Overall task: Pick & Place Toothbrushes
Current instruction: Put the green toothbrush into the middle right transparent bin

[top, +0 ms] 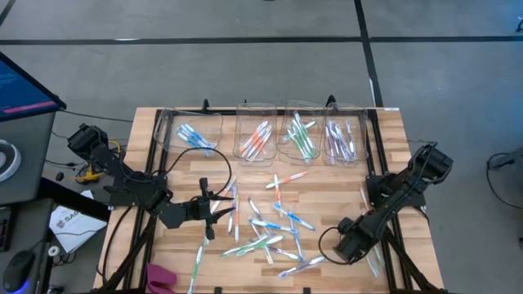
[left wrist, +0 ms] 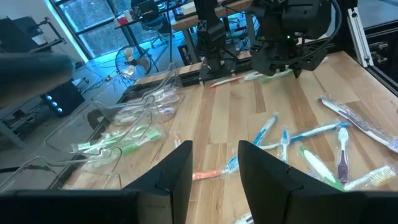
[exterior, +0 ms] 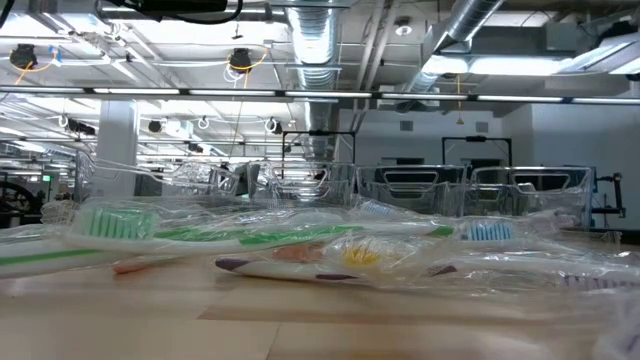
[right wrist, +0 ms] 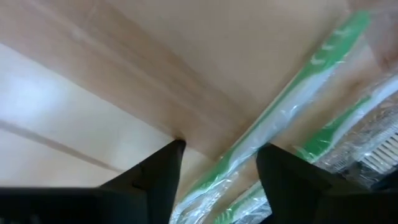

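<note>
Four clear plastic bins (top: pixel 270 131) stand in a row along the wooden worktop's (top: pixel 327 200) twelve o'clock edge. A magenta object (top: pixel 161 278) lies at its seven o'clock corner. A monitor (top: pixel 24 86) sits off at ten o'clock.

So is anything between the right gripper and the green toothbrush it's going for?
Nothing visible. In the right wrist view the right gripper is down at the wood with its fingers apart, and the green toothbrush runs straight into the gap between them.

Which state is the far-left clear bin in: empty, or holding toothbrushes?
Holding toothbrushes. In the high view the far-left clear bin has a few blue-accented toothbrushes lying inside it; the exact count cannot be told.
</note>
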`<state>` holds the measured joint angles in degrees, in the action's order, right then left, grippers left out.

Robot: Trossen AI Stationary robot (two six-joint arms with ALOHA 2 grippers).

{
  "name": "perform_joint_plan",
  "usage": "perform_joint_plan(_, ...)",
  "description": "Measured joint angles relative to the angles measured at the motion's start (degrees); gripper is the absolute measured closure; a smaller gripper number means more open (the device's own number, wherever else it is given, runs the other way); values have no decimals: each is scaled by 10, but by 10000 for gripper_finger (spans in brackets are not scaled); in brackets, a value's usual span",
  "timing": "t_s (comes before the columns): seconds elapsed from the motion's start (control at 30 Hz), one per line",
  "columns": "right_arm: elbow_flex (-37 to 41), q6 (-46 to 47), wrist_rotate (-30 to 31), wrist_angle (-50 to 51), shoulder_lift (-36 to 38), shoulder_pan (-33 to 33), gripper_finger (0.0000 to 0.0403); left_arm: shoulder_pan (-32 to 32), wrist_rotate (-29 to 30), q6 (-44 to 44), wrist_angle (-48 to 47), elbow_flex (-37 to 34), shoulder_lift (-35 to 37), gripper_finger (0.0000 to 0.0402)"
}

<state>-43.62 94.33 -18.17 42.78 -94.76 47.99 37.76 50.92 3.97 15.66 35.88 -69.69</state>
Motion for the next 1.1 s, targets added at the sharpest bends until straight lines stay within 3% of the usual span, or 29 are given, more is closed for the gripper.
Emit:
perform_joint_plan(0.37,-2,-35,14,-10,0,-1,385,0,0,0,0,0,0,280)
perform_joint_plan(0.93,-5,-78,59,-22,2,-4,394,0,0,1,2,0,0,280)
perform_joint_plan(1.1,-45,-66,108,20,-4,7,394,2,-32,0,4,0,0,280)
